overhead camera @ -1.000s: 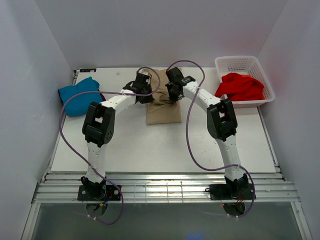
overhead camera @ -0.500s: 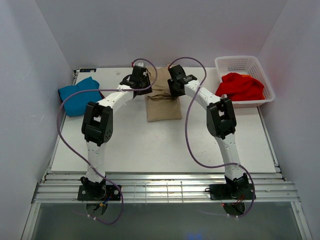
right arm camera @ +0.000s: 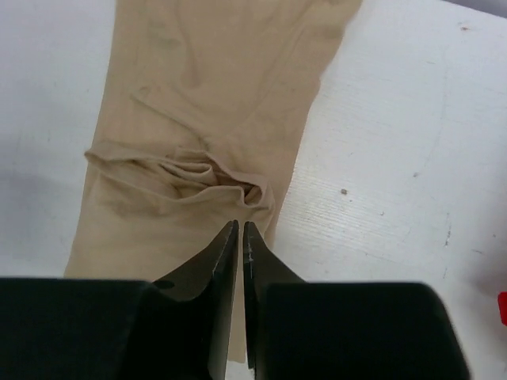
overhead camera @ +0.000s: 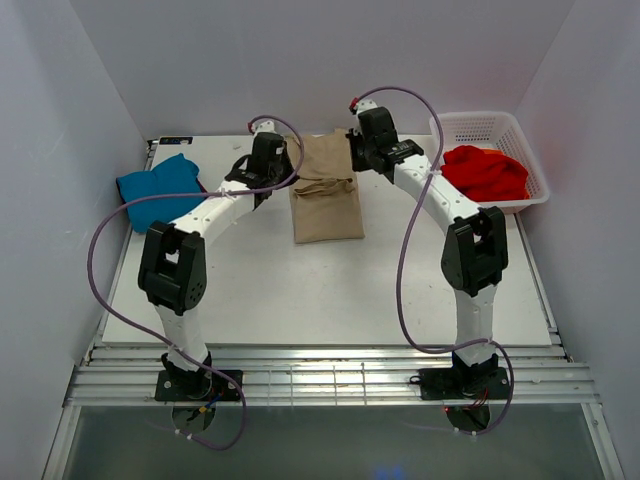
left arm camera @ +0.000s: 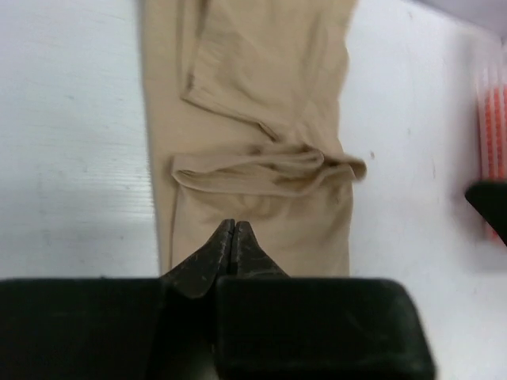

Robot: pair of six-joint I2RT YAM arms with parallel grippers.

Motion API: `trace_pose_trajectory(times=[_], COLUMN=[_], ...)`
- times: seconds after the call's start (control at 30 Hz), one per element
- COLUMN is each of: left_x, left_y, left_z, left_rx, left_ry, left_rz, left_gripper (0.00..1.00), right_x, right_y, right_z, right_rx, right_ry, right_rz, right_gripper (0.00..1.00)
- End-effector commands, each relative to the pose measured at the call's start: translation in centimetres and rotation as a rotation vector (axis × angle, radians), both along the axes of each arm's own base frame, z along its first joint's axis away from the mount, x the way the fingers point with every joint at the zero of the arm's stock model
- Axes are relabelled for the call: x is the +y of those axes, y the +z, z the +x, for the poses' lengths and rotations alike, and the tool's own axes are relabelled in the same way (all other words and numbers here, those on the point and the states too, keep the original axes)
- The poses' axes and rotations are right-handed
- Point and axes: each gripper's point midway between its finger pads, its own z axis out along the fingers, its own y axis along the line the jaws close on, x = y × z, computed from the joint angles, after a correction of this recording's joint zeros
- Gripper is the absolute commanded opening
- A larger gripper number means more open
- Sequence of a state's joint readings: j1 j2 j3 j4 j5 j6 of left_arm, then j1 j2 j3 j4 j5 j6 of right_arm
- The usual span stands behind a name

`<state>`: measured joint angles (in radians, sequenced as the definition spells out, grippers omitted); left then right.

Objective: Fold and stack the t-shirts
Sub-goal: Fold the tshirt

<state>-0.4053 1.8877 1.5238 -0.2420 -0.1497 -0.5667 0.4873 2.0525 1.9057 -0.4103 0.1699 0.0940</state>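
Setting: a white worktop [overhead camera: 250, 290] is sitting between pale walls, with both arms reaching out from its near edge.
Tan-beige t-shirt [overhead camera: 325, 195]: is lying at the far middle of the worktop, folded into a narrow strip. It is flat except for a bunched ridge crossing it about midway.
Long axis: is running near to far, one short end pointing at the back wall and the other at the arm bases. Which end is the collar I cannot tell.
Why so: the strip seems to be waiting for an end-over-end fold, and the ridge probably wants smoothing first.
Left gripper [left arm camera: 234, 226]: is hovering over the strip's left side, fingers together, holding nothing.
Right gripper [right arm camera: 240, 226]: is hovering at the strip's right edge, fingers all but together with a thin slit showing, empty.
Why flanking: the grippers are probably placed one per side so each can take a corner.
Teal-blue t-shirt [overhead camera: 158, 190]: is lying bundled at the far left, well apart.
Bright red t-shirt [overhead camera: 485, 172]: is lying heaped in the white basket [overhead camera: 480, 122] at the far right, seemingly awaiting its turn.
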Motion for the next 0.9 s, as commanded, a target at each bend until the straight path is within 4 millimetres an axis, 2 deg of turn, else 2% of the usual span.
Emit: trace_pose_trajectory(times=[0.0,0.07,0.17,0.33,0.4,0.47,0.53,0.6,0.63,0.73,0.8,0.87], left_x=[-5.5,-7.7,-10.7,-12.7,-12.9,-12.7,-12.2,-11.1,-11.0,-9.8,-9.4,-9.1], left_y=[0.4,-1.1,-2.1,-4.2,-5.4,-7.6,-9.4,-11.8,-12.0,-13.6,-13.7,-14.7], left_z=[-2.9,-4.1,-5.8,-6.5,-6.7,-7.1,-7.3,-8.3,-8.0,-8.8,-9.1,-9.5], left_rx=[-0.004,0.033,0.045,0.062,0.068,0.101,0.122,0.165,0.142,0.146,0.134,0.145], left_ry=[-0.171,-0.249,-0.328,-0.38,-0.396,-0.4,-0.388,-0.374,-0.371,-0.353,-0.352,-0.358], left_rz=[-0.113,-0.147,-0.162,-0.165,-0.147,-0.117,-0.091,-0.049,-0.051,-0.018,-0.008,0.002], left_gripper=[0.0,0.0,0.0,0.0,0.0,0.0,0.0,0.0,0.0,0.0,0.0,0.0], right_x=[2.4,3.5,5.2,6.4,6.6,6.7,6.7,6.6,6.7,6.8,6.8,6.8], right_y=[-3.4,-4.3,-6.7,-8.1,-8.5,-8.8,-9.1,-9.3,-9.6,-9.8,-10.1,-10.2], right_z=[-1.4,-1.9,-2.5,-3.0,-3.1,-3.2,-3.3,-3.4,-3.6,-3.9,-4.2,-4.3], right_rx=[0.103,0.148,0.233,0.286,0.302,0.308,0.314,0.32,0.327,0.335,0.346,0.349], right_ry=[0.079,0.121,0.18,0.214,0.217,0.219,0.217,0.215,0.217,0.217,0.219,0.219], right_rz=[0.098,0.137,0.181,0.227,0.237,0.239,0.24,0.244,0.246,0.257,0.265,0.271], right_gripper=[0.08,0.08,0.08,0.08,0.08,0.08,0.08,0.08,0.08,0.08,0.08,0.08])
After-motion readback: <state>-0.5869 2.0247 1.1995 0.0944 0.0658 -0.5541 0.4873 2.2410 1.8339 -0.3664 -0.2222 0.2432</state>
